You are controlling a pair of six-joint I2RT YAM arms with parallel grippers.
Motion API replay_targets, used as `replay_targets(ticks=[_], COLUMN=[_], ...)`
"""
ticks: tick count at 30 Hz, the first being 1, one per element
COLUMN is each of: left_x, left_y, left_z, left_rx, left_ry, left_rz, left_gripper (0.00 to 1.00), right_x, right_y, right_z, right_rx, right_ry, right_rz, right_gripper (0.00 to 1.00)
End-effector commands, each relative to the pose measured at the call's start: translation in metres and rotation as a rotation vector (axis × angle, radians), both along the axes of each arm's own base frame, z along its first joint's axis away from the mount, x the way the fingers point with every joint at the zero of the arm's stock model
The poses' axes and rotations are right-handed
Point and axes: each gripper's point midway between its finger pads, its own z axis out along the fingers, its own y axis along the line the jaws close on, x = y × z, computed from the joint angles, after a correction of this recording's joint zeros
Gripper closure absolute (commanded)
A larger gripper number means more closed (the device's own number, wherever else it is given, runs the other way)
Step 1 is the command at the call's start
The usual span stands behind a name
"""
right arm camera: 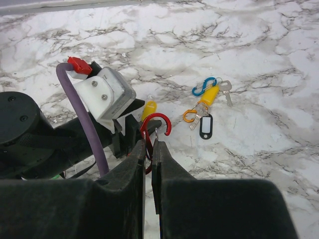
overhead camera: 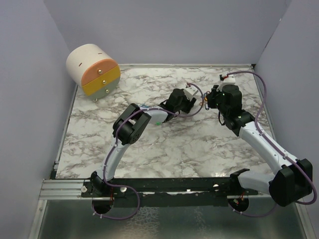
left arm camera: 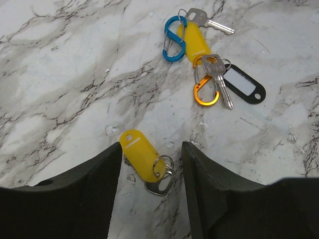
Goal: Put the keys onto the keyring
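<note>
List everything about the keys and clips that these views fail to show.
- Top view: the keys and clips are too small to make out, and a green speck beside the left arm cannot be identified.
- Left wrist view: the yellow tag covers most of its metal key.
- Right wrist view: the red clip has its lower part hidden inside the shut right gripper, and the left arm hides all but that tag's tip.

Looks like a robotics lab test cell, not a home or a shop. Shows plain lavender panels walling in a marble-patterned table along its far, left and right edges, and a slotted aluminium rail at the near edge beside the bases of the cabled left arm and right arm. Has a small prop drawer unit at the far left corner.
</note>
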Motion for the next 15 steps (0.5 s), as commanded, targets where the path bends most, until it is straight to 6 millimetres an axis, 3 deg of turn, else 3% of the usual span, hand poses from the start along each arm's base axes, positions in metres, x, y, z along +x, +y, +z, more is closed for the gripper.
replay_targets(ticks=[1,8,15], left_x=[0.005,0.003,-0.007], left_y=[-0.006,0.001,0.022], left_z=[-0.005,-0.017,-0.027], left_rx=[0.031,0.09,0.135], left_ry=[-0.022,-0.001,0.045], left_rz=[0.016,0.046,0.106], left_gripper=[0.47,0.5,0.59], right_x=[-0.002,-0.001,-0.002], right_y=[-0.003,-0.003,-0.002], right_z=[0.002,0.002,0.004], right_rx=[-0.012,-0.011,-0.006], right_ry=[-0.009,-0.01,-0.013], right_rz=[-0.015,-0.015,-0.011], right_gripper=[0.99,0.99,0.99])
